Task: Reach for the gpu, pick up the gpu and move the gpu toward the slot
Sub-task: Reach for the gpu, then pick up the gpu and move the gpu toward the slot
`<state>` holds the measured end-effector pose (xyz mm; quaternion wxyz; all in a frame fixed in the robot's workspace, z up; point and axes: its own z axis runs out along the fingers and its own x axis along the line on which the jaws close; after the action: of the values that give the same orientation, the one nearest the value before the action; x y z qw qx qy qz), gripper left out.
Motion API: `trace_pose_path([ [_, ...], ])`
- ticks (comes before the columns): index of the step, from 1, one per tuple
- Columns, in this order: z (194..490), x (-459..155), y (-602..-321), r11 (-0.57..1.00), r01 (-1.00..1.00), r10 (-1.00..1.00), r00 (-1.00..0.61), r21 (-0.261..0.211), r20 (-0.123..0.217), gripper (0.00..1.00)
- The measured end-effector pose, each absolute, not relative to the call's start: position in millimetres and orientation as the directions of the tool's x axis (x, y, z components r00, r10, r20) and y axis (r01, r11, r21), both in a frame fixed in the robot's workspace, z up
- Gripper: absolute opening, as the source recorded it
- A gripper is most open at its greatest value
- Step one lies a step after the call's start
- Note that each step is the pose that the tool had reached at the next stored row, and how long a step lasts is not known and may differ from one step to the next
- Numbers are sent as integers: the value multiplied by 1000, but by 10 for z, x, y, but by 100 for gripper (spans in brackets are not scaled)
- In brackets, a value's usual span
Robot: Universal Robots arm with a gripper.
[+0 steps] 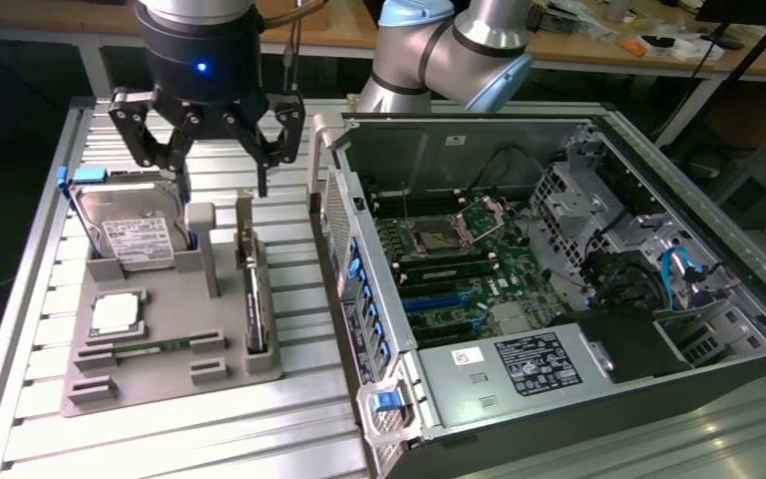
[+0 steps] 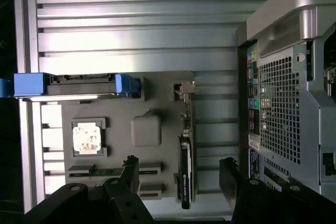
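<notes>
Two fingertips (image 2: 131,169) of my gripper (image 2: 179,172) hang spread wide, grasping nothing, above the one gpu (image 1: 254,304), standing edge-on at one gray holder's (image 1: 157,384) side toward the exterior view's right, near one computer case (image 1: 390,414).

Gripper (image 1: 216,170) hangs w/ jaws wide above the gray tray (image 1: 171,384), w/ open air under it. Gpu (image 1: 252,299) stands on edge. On one side a narrow gap runs to the gray post (image 1: 200,244). On the other lies a bare table strip (image 1: 292,329), then the PC case wall (image 1: 334,230) close by. Hard drive (image 1: 124,235) stands upright beyond the post.
</notes>
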<state>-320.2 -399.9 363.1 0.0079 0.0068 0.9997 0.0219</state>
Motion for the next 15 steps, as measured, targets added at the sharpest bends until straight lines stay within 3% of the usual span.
trace_pose_path([
  [15, 3365, -3195, -4007, 989, -141, -140, -990, 34, -13, 72],
])
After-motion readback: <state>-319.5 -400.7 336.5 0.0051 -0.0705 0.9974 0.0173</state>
